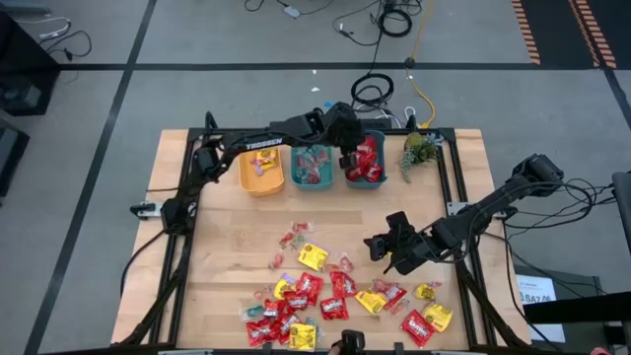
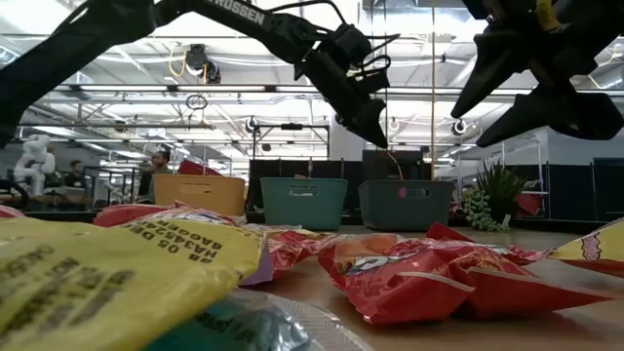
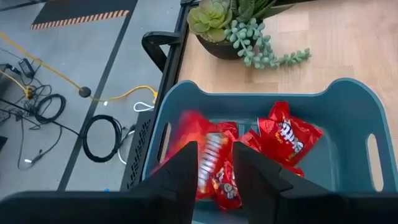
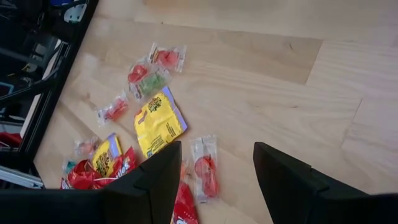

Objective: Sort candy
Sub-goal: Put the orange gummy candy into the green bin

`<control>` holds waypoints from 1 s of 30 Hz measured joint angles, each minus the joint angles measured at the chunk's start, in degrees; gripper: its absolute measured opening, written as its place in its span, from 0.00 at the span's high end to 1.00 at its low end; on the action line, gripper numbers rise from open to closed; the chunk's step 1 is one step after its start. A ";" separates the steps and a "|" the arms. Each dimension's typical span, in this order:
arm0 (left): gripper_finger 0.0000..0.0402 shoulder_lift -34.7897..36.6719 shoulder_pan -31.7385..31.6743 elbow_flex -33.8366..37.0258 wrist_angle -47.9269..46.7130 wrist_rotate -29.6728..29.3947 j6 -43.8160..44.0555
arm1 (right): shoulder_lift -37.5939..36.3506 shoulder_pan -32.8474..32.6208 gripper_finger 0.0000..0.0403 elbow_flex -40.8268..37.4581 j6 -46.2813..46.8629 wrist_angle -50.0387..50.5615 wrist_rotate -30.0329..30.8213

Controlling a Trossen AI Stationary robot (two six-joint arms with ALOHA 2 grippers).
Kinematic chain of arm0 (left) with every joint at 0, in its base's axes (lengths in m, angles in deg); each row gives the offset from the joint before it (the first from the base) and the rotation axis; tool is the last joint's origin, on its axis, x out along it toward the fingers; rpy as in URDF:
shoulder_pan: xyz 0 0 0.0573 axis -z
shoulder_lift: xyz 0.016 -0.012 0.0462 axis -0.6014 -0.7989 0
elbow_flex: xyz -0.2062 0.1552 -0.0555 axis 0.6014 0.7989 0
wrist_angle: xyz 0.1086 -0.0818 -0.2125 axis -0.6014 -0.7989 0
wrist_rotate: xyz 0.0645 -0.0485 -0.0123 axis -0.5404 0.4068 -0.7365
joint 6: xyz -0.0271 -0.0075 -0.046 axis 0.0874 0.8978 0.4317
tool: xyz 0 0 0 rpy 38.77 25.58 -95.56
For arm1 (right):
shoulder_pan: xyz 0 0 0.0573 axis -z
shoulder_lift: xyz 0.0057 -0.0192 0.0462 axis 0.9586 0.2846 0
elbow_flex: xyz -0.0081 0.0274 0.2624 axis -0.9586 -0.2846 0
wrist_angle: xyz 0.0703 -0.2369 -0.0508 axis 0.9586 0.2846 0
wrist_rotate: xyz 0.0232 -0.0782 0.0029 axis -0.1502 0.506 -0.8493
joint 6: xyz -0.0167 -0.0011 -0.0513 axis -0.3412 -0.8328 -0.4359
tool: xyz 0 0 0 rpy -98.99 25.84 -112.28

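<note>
red packet [image 3: 211, 163] blurred between left gripper [image 3: 211, 171] fingers, over bin [image 3: 348, 106]

Even, bright overhead light falls on the pale tabletop [image 1: 237, 237], with only soft shadows. In the low view the nearest candy [image 2: 117, 263] is a large out-of-focus mass, and the ceiling lights glare white. One red packet [image 3: 211, 165] is motion-smeared (the left wrist view only).
</note>
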 joint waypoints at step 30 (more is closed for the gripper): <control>0.72 5.18 2.95 -0.24 -7.75 4.38 2.64 | 0.00 0.38 0.52 -0.02 -2.88 0.00 -0.02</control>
